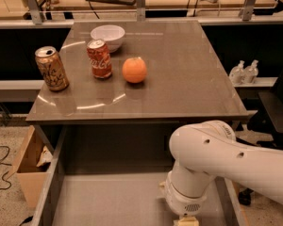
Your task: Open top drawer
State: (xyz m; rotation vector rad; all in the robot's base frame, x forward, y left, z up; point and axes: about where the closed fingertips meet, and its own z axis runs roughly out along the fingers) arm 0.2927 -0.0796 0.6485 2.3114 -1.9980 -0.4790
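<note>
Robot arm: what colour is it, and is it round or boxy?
The arm is smooth, glossy white and rounded, like fat tubes joined together, with small dark dots and a speckled grille near its wrist. Only two pale yellowish bits of the gripper show, one at the picture's bottom edge and one left of the wrist, over the top drawer.

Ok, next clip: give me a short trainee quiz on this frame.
1. True or false: the top drawer is pulled out from under the table.
2. Which thing stands furthest left on the table? A) white bowl B) gold can C) orange
3. Where is the gripper?

Key: 1 true. 2 B. 3 At the bottom edge of the view, below the white arm, over the open drawer's right part.
</note>
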